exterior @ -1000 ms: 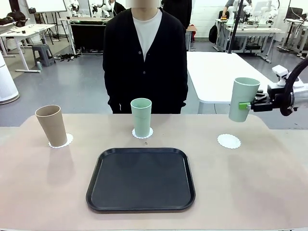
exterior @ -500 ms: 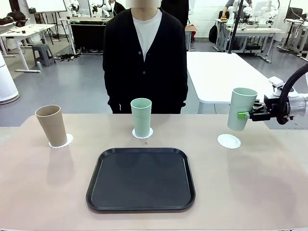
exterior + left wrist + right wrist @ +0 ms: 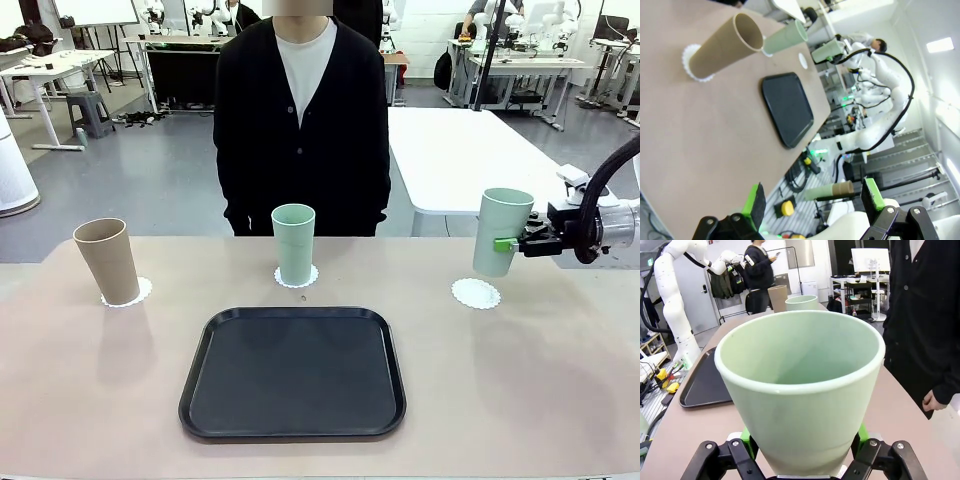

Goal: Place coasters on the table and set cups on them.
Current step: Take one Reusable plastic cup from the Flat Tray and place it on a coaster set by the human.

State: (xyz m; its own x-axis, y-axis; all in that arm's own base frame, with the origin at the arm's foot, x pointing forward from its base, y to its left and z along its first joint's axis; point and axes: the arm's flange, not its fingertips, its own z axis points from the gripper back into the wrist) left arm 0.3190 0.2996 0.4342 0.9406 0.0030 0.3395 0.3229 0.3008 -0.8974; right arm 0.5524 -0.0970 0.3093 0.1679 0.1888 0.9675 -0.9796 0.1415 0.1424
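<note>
Worktop (image 3: pixel 90 400) first: broad and tan, with a person (image 3: pixel 302 120) standing at its far side and a black tray (image 3: pixel 293 372) lying empty in the middle, presumably what the cups came off. Beyond the tray three white coasters are spread in a row so each cup gets its own. The brown cup (image 3: pixel 107 261) stands on the left coaster (image 3: pixel 128 292), though it sits toward that coaster's left edge rather than centred, and a mint cup (image 3: pixel 293 244) stands on the middle coaster (image 3: pixel 296 277). The right coaster (image 3: pixel 476 293) is bare, and the second mint cup (image 3: pixel 501 232) hangs upright just above it, a little off to the right, so setting it down looks like the last step. The right gripper (image 3: pixel 512 243) is clenched on that cup's lower half from the side, green pads against its wall. The left gripper (image 3: pixel 812 201) is spread wide, holding nothing, off the worktop's left end.
</note>
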